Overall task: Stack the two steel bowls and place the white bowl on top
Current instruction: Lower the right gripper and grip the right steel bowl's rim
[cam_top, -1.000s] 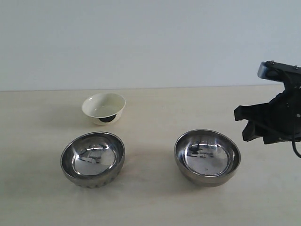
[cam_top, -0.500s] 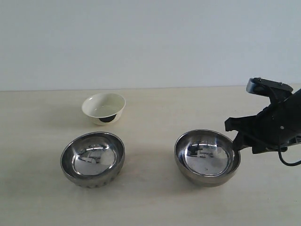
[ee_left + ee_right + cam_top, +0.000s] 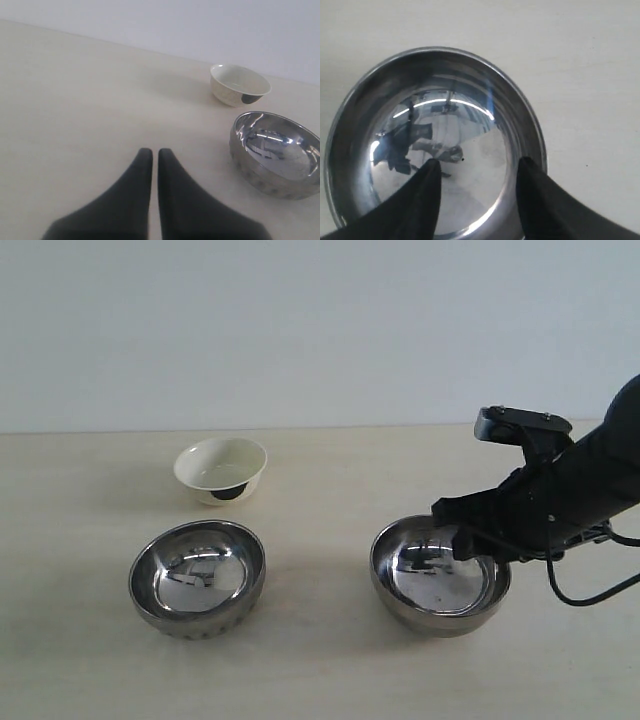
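Right gripper (image 3: 455, 530) is part open over the right steel bowl (image 3: 430, 575), one finger inside. Its arm (image 3: 575, 485) hides part of the rim, so I can't judge contact. Left gripper (image 3: 151, 152) is pinched closed. Left steel bowl (image 3: 197, 577) and the white bowl (image 3: 221, 468) beyond it stand apart.

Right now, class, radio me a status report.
Left gripper shut, empty. Right gripper open at right steel bowl rim, no grip. Left steel bowl, white bowl apart, unstacked. Nothing between the steel bowls.

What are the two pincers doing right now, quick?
Left pincer: closed, holding nothing.
Right pincer: open, above a steel bowl, holding nothing.
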Controlling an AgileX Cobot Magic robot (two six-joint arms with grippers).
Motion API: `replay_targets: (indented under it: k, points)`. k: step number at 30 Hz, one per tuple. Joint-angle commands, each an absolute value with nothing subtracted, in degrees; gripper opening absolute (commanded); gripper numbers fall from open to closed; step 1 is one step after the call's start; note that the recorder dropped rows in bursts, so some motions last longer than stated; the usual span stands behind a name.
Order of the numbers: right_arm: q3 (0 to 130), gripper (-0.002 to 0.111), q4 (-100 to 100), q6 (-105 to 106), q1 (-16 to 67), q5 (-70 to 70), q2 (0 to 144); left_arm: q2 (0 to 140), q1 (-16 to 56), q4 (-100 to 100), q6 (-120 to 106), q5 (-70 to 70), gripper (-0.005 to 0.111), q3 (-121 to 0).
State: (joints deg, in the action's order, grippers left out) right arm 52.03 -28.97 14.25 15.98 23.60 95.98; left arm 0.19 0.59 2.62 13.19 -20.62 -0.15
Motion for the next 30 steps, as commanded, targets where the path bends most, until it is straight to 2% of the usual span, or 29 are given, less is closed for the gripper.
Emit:
replay_targets:
  k: [1, 8, 10, 12, 26, 28, 30]
  points:
    - [52.1, 0.042, -26.2, 13.0, 15.9, 23.5, 96.5, 0.0, 0.5, 2.4, 12.8, -20.6, 0.004, 0.0]
    - [57.3, 0.042, -23.5, 12.0, 15.9, 29.1, 92.3, 0.0, 0.5, 2.4, 12.8, -20.6, 0.004, 0.0]
    - [57.3, 0.042, -8.1, -2.8, 15.9, 30.2, 92.7, 0.0, 0.5, 2.4, 12.8, -20.6, 0.004, 0.0]
    - [57.3, 0.042, -0.5, -8.8, 15.9, 31.5, 94.7, 0.0, 0.5, 2.4, 12.8, -20.6, 0.004, 0.0]
    - [57.3, 0.041, -3.3, -7.6, 17.3, 29.1, 104.1, 0.0, 0.5, 2.4, 12.8, -20.6, 0.004, 0.0]
    - [57.3, 0.032, -3.3, -7.6, 17.3, 28.8, 104.7, 0.0, 0.5, 2.4, 12.8, -20.6, 0.004, 0.0]
    - [57.3, 0.014, -3.3, -7.6, 17.3, 28.5, 104.9, 0.0, 0.5, 2.4, 12.8, -20.6, 0.004, 0.0]
